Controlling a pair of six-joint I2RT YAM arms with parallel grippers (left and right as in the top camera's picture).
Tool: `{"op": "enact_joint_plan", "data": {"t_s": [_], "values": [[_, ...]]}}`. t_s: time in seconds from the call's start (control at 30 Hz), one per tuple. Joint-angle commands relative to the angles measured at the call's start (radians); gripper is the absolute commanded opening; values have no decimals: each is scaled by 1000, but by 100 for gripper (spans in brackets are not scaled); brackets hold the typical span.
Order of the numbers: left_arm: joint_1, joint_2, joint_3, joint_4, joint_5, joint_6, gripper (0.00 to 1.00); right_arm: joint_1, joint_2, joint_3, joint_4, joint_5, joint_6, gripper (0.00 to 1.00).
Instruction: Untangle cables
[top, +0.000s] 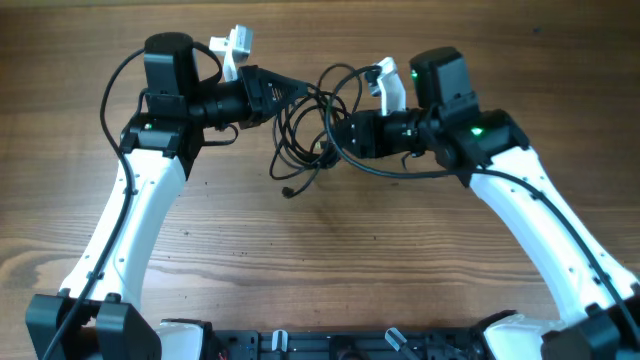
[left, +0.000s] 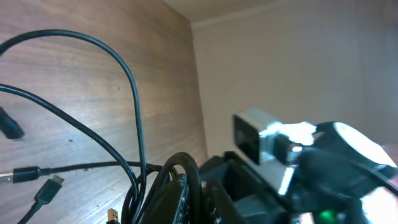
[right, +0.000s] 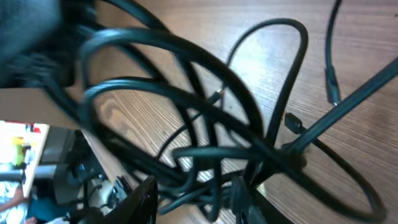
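A tangle of black cables (top: 303, 130) hangs above the wooden table between my two grippers, with a loose plug end (top: 288, 190) trailing toward the front. My left gripper (top: 288, 93) reaches in from the left, and in the left wrist view its fingers (left: 198, 198) are shut on a looped black cable (left: 186, 167). My right gripper (top: 338, 135) reaches in from the right. In the right wrist view its fingers (right: 189, 202) are apart, with several strands of the cable bundle (right: 205, 155) running between them.
The wooden table (top: 320, 260) stretches toward the front. The two grippers face each other a short way apart at the back centre. A USB plug (left: 112, 214) and small connectors (left: 46, 190) hang above the wood beside the left fingers.
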Motion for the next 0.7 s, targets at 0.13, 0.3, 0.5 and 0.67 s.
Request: {"op": "enact_joint_plan", "data": {"t_s": [0.13, 0.3, 0.5, 0.67], "values": [[10, -8, 10, 11, 58, -142, 12, 3, 50, 14, 0, 25, -94, 30], [11, -8, 10, 18, 64, -202, 14, 64, 51, 14, 3, 174, -16, 23], [5, -8, 10, 18, 79, -221, 16, 185, 59, 14, 15, 499, 230, 31], [-2, -8, 10, 18, 83, -247, 17, 200, 133, 14, 62, 528, 326, 23]]}}
